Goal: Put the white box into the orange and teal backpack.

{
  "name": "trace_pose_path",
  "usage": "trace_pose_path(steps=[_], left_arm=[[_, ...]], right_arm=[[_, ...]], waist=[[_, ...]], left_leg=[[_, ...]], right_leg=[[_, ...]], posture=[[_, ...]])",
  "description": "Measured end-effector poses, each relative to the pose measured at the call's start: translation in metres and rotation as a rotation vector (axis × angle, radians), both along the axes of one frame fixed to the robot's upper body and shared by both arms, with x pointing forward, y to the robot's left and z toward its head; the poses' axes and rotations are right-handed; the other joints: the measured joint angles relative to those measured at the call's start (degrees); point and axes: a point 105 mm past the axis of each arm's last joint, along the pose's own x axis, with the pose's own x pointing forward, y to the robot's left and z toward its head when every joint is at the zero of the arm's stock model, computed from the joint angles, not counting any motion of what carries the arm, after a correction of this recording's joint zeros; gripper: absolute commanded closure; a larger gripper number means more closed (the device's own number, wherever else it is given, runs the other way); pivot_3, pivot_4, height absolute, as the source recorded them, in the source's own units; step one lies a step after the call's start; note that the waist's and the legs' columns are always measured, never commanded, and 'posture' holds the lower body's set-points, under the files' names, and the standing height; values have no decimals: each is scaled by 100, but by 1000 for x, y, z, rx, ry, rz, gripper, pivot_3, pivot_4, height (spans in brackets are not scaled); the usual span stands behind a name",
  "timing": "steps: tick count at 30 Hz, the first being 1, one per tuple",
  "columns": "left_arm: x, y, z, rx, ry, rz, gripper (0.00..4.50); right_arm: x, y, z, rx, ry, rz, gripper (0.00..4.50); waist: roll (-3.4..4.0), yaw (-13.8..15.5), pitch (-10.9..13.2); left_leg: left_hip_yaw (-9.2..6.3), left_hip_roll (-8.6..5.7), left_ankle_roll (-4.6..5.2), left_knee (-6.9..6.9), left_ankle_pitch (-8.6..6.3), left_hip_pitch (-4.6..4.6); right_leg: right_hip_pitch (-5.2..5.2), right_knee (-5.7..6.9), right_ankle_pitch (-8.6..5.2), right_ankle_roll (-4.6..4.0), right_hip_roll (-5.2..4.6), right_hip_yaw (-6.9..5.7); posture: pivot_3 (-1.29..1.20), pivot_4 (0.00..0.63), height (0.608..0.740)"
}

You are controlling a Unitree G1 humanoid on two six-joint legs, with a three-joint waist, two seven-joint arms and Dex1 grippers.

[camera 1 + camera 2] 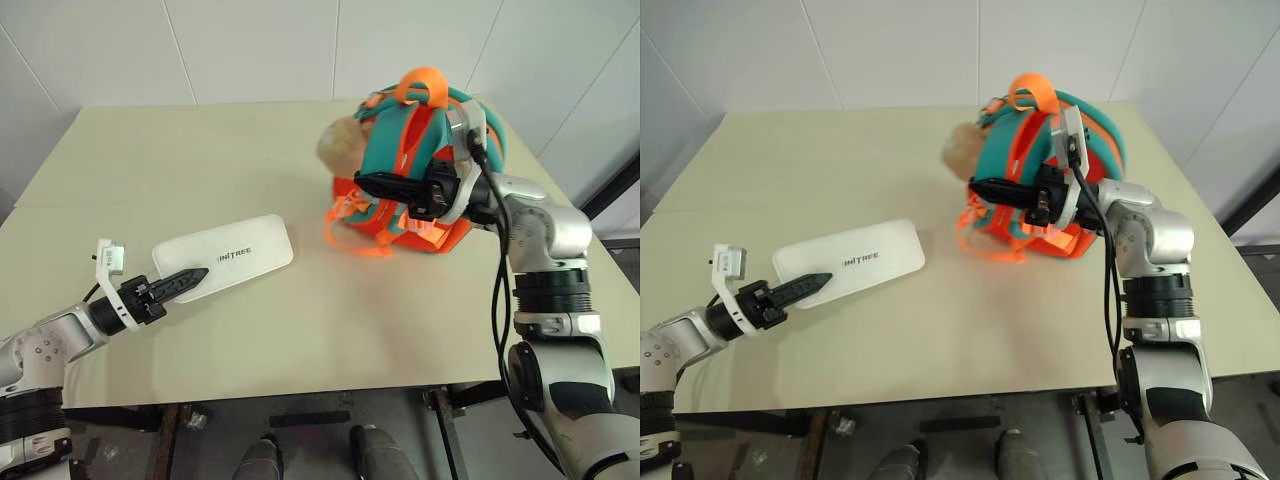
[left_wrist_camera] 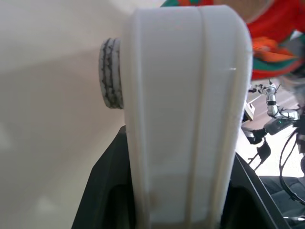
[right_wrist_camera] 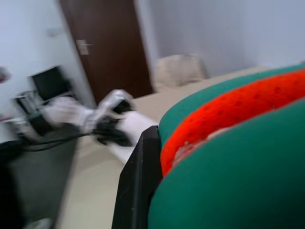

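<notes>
The white box is held up off the beige surface, left of the frame's centre, with dark lettering on its face that reads something like "UNITREE", though the first letters are hard to make out. The left claw comes in from the lower left and lies over the box's near corner; its black fingers stand apart, one on each side of the box, and pinch it. In the upper right of the frame stands the orange and teal backpack, upright, orange webbing loops at its top and a beige plush toy at its left side. The right claw reaches across the backpack's front, clenched on its teal and orange straps, as the right wrist view shows close up.
</notes>
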Motion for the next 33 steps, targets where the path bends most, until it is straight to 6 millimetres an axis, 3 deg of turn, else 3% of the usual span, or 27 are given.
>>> trace_pose_path(steps=[5, 9, 15, 21, 24, 33], left_arm=[[-8, 10, -3, 4, 11, 23, 3163], [-11, 13, -2, -11, 7, 34, 3163], [-15, 4, 15, -21, -73, -4, 3163], [-33, 1, 62, -33, -258, -50, 3163], [-42, 0, 81, -9, -341, -64, 3163], [-44, -18, 97, 83, -397, -189, 3163]], right_arm=[[-47, 1, 3, -44, 70, 147, 4483], [-67, 1, -8, -86, 131, 201, 4483], [-55, -1, -34, -120, 169, 96, 4483], [-51, -4, -55, -152, 180, 50, 4483], [-50, -5, -56, -152, 171, 40, 4483], [-50, -6, -60, -163, 163, 48, 4483]], waist=[[-1, 119, -1], [-7, 191, -4], [-13, 272, -7], [-19, 262, -7], [-18, 259, -8], [-19, 277, -7]], left_leg=[[0, -2, 2, 6, 0, 4], [1, -2, 3, 9, 0, 3], [3, -4, 4, 11, -1, 3], [5, -3, 6, 10, -2, 3], [6, -2, 6, 10, -2, 10], [6, -3, 7, 15, -1, 9]], right_leg=[[6, -1, 1, 0, -3, 0], [9, -6, 1, -1, -3, -2], [12, -11, 3, -1, -4, -1], [12, -13, 2, -1, -4, -1], [16, -10, 2, -2, -3, -1], [21, -15, 2, -3, -2, -2]], posture=[[0, 150, 740], [0, 150, 740], [0, 150, 740], [0, 150, 740], [0, 150, 740], [0, 150, 740]])
